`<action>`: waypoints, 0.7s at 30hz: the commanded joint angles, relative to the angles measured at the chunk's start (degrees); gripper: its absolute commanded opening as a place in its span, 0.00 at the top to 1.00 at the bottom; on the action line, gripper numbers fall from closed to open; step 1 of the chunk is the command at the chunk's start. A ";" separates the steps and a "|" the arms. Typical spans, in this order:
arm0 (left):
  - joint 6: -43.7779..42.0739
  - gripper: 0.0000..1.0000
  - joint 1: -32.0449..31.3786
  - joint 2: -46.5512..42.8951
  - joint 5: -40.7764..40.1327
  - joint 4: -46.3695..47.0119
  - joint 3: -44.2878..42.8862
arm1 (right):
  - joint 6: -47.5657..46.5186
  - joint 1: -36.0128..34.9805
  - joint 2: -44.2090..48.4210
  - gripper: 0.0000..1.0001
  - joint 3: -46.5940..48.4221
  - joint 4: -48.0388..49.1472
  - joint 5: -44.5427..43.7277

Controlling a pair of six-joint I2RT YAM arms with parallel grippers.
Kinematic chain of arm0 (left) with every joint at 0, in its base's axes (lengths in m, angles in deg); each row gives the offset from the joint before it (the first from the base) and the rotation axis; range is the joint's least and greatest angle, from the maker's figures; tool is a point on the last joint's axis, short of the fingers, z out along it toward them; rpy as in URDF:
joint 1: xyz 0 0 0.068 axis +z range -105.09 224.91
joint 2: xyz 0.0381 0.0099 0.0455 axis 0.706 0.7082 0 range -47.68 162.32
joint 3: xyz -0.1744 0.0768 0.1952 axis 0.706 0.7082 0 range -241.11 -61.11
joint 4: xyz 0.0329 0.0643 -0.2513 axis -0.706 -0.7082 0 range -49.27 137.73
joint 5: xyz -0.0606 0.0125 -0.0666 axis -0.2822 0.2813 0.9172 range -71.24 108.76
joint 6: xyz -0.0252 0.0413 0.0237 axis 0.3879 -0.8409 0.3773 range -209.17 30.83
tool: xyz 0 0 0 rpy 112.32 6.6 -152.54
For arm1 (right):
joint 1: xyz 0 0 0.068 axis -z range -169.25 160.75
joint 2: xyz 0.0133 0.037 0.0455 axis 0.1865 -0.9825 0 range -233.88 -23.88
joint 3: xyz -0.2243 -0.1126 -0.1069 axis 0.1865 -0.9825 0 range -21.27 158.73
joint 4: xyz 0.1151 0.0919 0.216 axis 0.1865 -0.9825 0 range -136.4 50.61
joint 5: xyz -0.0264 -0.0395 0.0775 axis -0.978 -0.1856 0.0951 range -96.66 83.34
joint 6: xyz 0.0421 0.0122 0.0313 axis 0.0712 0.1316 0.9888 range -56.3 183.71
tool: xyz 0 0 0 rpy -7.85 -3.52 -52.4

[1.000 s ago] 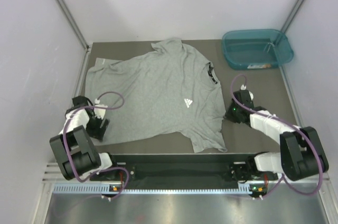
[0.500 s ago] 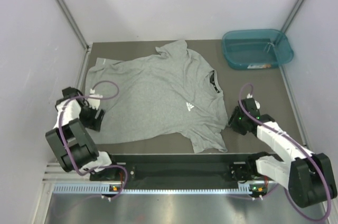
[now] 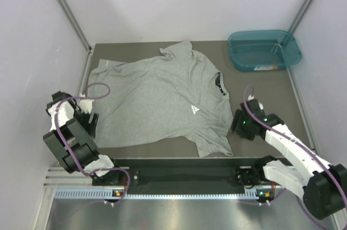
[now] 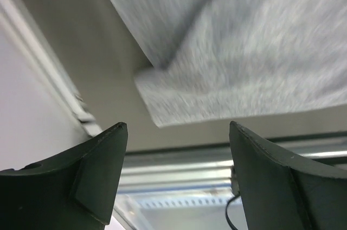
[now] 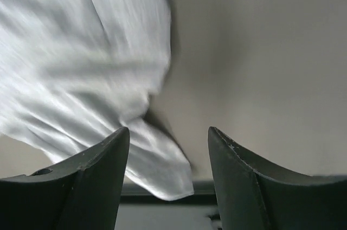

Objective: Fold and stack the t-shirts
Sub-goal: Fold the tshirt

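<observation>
Lying spread across the middle of the dark worktop (image 3: pixel 265 86), the light grey t-shirt (image 3: pixel 157 97) shows a small white chest logo (image 3: pixel 194 109) and a black neck label (image 3: pixel 219 83). The left claw (image 3: pixel 88 123) is spread beside its hem corner. The right claw (image 3: pixel 238 125) is spread beside a sleeve. Both are empty.

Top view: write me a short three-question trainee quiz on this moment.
1. True or false: the right gripper is shut on the t-shirt.
2. Where does the tub stand? A) at the far right corner of the table; B) at the near left corner; C) on the t-shirt.
3. How many t-shirts are in view, and how do they lie?

Key: 1. False: its fingers are apart and hold nothing. 2. A. 3. One, spread out, not yet folded.
</observation>
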 commanded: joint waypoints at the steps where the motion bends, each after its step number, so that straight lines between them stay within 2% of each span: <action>1: -1.15 0.19 2.28 -1.68 -4.89 0.18 4.95 | 5.59 -8.22 0.01 0.40 -4.17 -4.65 4.16; 4: -0.09 0.19 3.43 -1.16 -3.14 1.93 6.80 | 8.50 -12.38 0.53 0.40 -5.05 -5.52 4.16; 8: 2.37 0.20 3.43 1.57 0.02 3.34 7.77 | 9.12 -13.80 -0.43 0.41 -7.34 -3.77 5.83; 13: 2.37 0.23 4.57 2.54 -4.54 9.84 13.12 | 9.56 -14.50 -0.52 0.45 -8.66 -1.67 5.66; 15: 2.46 0.29 5.01 2.80 -3.85 11.69 13.31 | 10.00 -14.50 -0.78 0.54 -9.53 -0.96 6.09; 16: 2.55 0.38 5.10 2.98 -3.06 11.61 13.13 | 10.09 -14.50 -0.87 0.56 -9.80 -0.52 6.62; 19: 2.55 0.46 5.19 1.67 1.24 11.08 12.61 | 10.35 -14.59 -0.52 0.55 -10.33 -0.08 7.41; 21: 2.55 0.57 5.19 0.87 2.48 11.08 12.52 | 10.70 -14.59 0.01 0.56 -10.94 1.32 7.94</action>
